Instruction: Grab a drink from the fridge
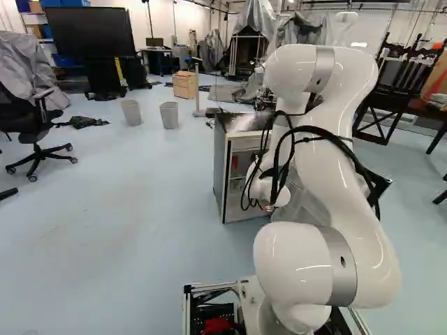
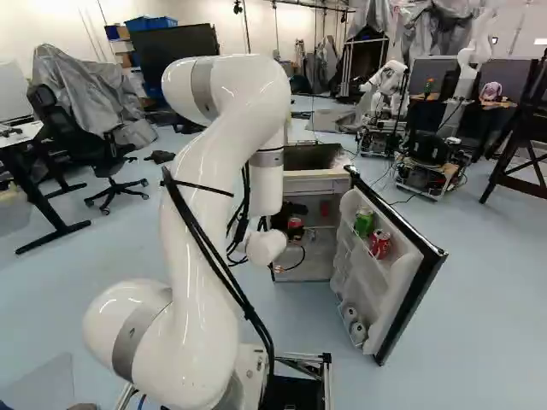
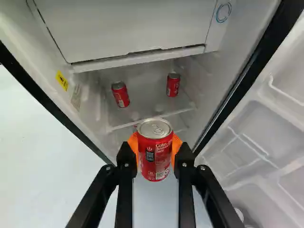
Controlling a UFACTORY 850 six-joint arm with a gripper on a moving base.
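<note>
The gripper (image 2: 295, 224) pinches a red can (image 3: 155, 151). Two other cans (image 3: 120, 95) stand on the fridge shelf (image 3: 147, 104) — behind its front edge.

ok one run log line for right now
gripper shut on red can | held before open fridge | two cans on inside shelf | door holds green can, red can

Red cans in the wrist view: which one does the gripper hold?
The front can, clamped in the gripper; the two cans behind it stand on the shelf, away from the gripper.
</note>
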